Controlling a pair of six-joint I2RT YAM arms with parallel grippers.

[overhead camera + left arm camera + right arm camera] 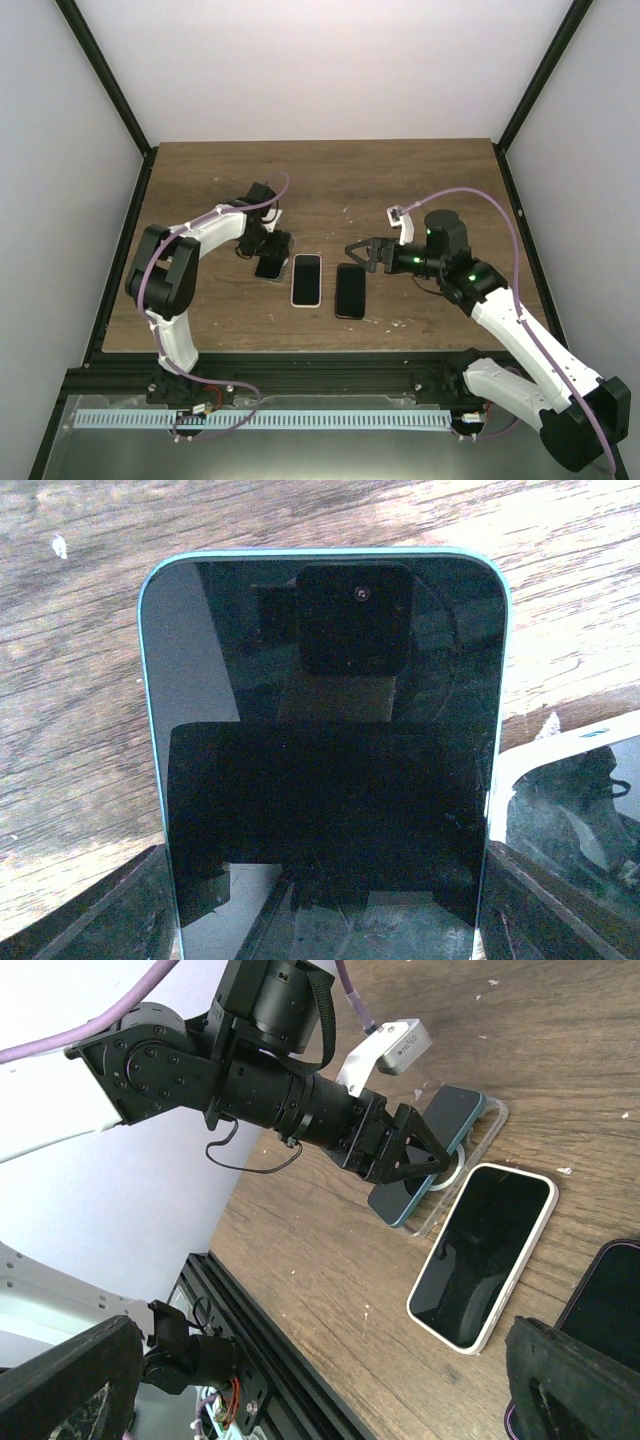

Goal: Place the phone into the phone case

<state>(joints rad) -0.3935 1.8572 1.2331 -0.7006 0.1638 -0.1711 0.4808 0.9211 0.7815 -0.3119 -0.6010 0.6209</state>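
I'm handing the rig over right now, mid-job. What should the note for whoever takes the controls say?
Left gripper: fingers closed across the blue phone, holding it on top of the clear case, not seated.
Right gripper: open, empty, hovering by the far end of the dark phone.
A white-edged phone lies between them on the table.
Done: phone is at the case.
Left: line it up, press it in, release.

- Top external is overlooking the whole desk (400, 190) from behind.
- Left wrist is peering closely at the teal phone (330, 760).
- Right wrist is sharing that phone, from farther off.
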